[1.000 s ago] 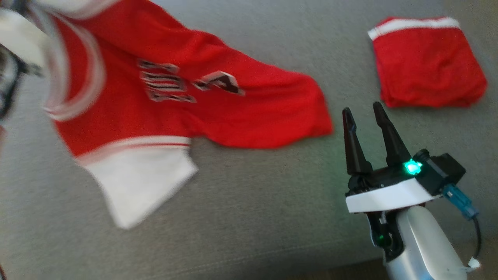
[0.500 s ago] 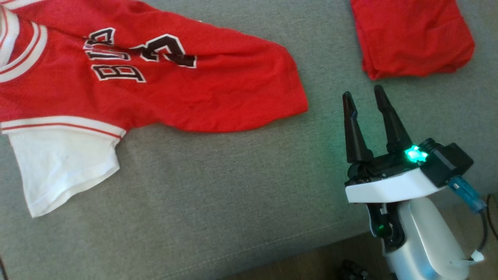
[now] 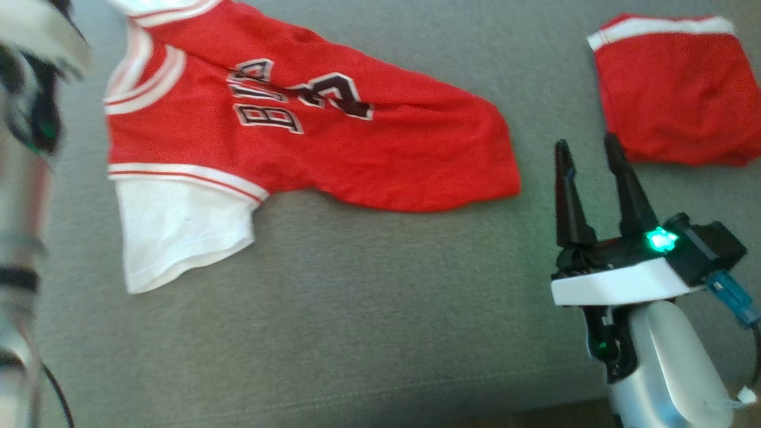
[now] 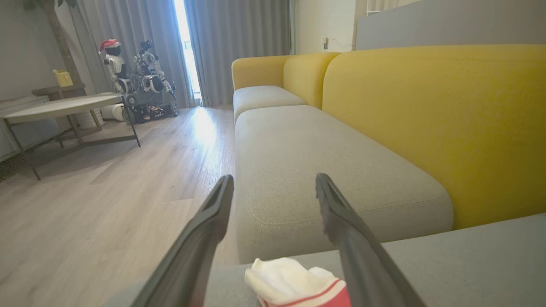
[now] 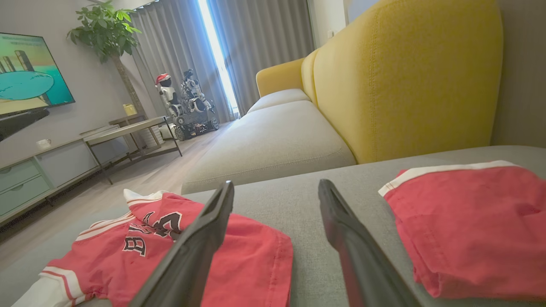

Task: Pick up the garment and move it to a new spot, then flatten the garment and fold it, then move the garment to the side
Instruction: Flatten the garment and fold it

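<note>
Jersey (image 3: 386, 154) reads "BU" — remainder lost in crease.

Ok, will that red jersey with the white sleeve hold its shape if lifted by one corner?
Probably not: the red jersey lies creased, its lettering folded over, so it likely droops. Thin cloth, probably light. Pushed, it may bunch up.
</note>
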